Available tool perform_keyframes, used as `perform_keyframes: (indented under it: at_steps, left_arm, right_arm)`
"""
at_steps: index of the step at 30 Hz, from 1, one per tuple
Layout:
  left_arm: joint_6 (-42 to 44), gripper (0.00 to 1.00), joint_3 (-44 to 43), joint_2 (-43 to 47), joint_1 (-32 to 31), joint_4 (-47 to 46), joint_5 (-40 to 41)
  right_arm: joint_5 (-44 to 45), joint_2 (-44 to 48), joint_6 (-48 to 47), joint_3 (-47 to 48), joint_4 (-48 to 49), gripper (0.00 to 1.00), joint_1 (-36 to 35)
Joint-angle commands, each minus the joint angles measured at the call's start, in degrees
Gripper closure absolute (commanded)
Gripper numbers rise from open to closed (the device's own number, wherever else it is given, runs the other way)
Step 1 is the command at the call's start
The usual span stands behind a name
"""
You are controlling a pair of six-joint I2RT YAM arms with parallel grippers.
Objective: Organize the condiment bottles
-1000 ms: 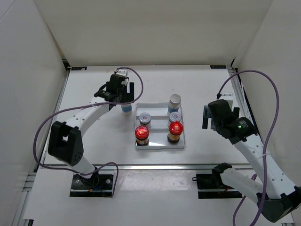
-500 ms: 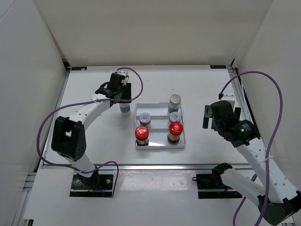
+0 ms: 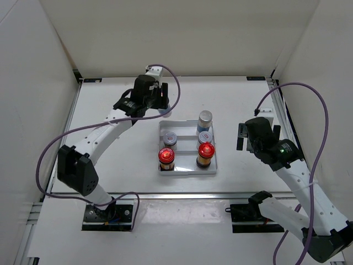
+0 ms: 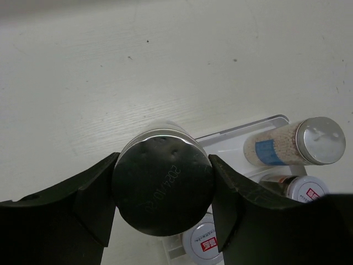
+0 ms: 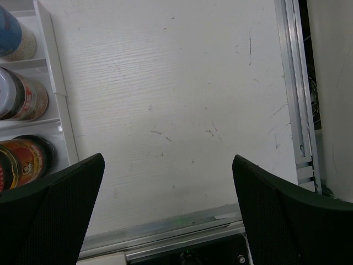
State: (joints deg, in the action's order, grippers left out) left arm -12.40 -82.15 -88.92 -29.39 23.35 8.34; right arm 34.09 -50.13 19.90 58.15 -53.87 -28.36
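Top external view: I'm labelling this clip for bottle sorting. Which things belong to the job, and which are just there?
Job: red-capped jars; white-lidded jars; far silver-capped jar; held silver-capped jar; left gripper.
Just there: white tray; purple cables; right gripper.

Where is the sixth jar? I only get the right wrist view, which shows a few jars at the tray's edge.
Observer: The left gripper is shut on it, a held silver-capped jar, near the far left corner of the tray.
Operator: How many are in the tray?
Observer: Five: a second silver-capped jar far right, two white-lidded jars in the middle row, two red-capped jars nearest.
Operator: Which place is free?
Observer: The far left slot, beside the second silver-capped jar.
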Motion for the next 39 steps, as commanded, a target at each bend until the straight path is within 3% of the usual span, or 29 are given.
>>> perform_keyframes:
  at_steps: [1, 18, 32, 39]
  left_arm:
    - [-0.6, 0.45, -2.05, -2.91, -1.28, -2.35, -3.42]
    - [-1.75, 0.43, 0.49, -8.55, -3.65, -1.82, -4.47]
    - [-3.5, 0.42, 8.06, -0.2, -6.82, -1.29, 2.91]
    - [-2.89, 0.16, 5.95, -4.85, -6.82, -0.77, 4.58]
  right_arm:
    - [0.28, 0.21, -0.48, -0.23, 1.57, 0.0, 0.06]
    - [-0.86, -0.32, -1.0, -0.23, 2.63, 0.0, 0.06]
    - [-1.39, -0.85, -1.0, -0.23, 2.63, 0.0, 0.06]
    - [-2.44, -0.85, -1.0, -0.76, 2.63, 0.0, 0.06]
